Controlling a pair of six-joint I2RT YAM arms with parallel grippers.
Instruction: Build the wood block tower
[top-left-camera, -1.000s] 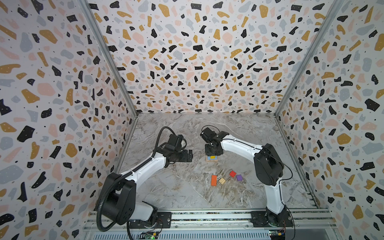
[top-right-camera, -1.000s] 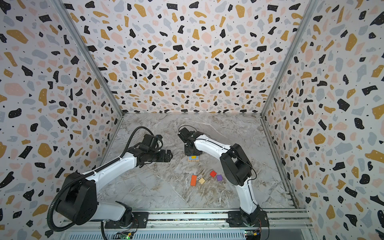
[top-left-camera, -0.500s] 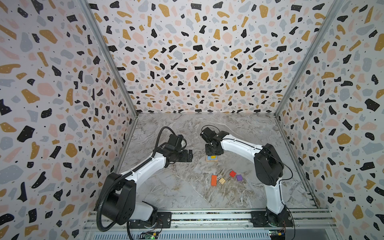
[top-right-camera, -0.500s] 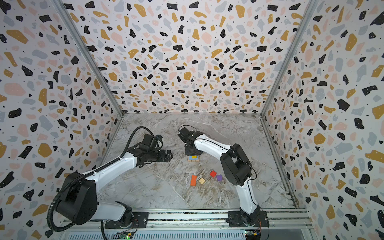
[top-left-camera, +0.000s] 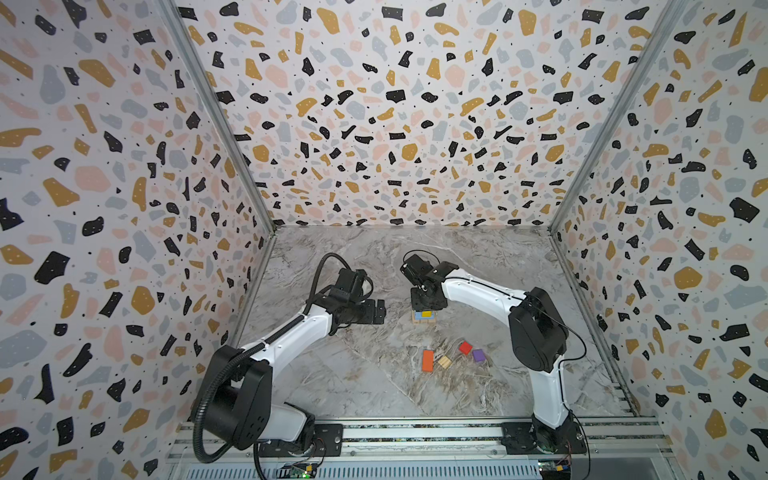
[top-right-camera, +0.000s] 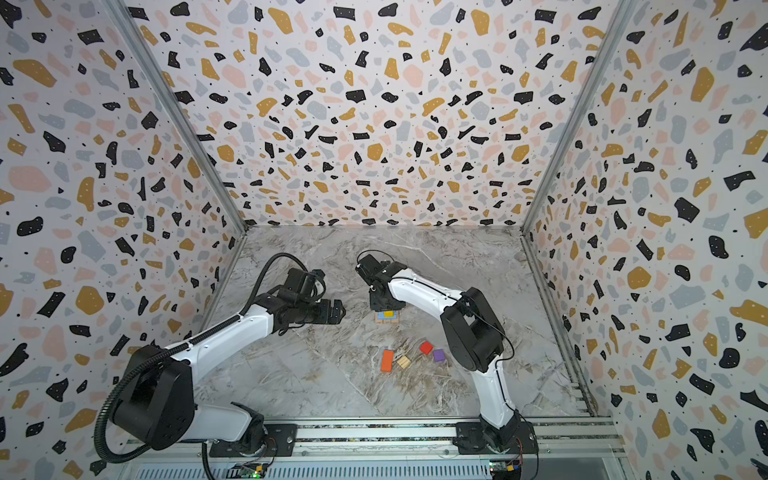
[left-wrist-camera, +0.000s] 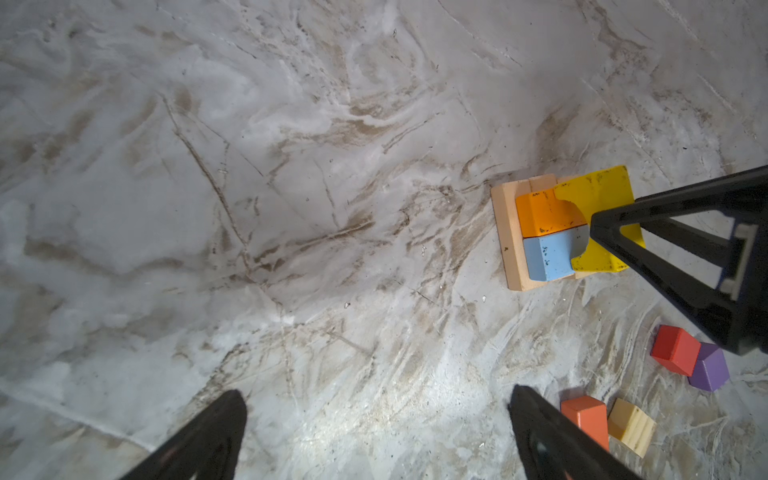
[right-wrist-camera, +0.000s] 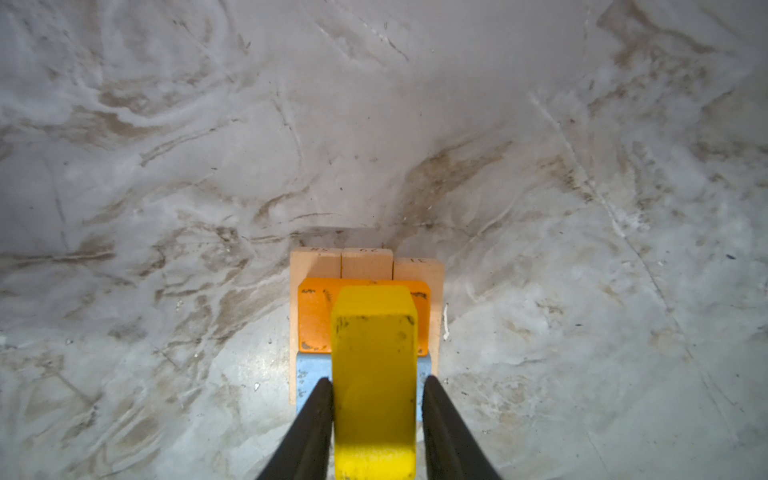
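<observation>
In both top views the left arm (top-left-camera: 291, 338) rises from its base at the lower left and slants up toward the middle of the frame. Its wrist is bent down there, and the left gripper (top-left-camera: 380, 311) points mostly down, jaws spread wide with nothing between them. The right arm (top-left-camera: 544, 395) stands upright from its base at the lower right and bends at a black elbow (top-left-camera: 536, 328). Its white forearm reaches left to the centre of the frame. The right gripper (right-wrist-camera: 376, 386) points straight down, and its fingers (right-wrist-camera: 316, 415) press both sides of a yellow block (right-wrist-camera: 374, 353).
</observation>
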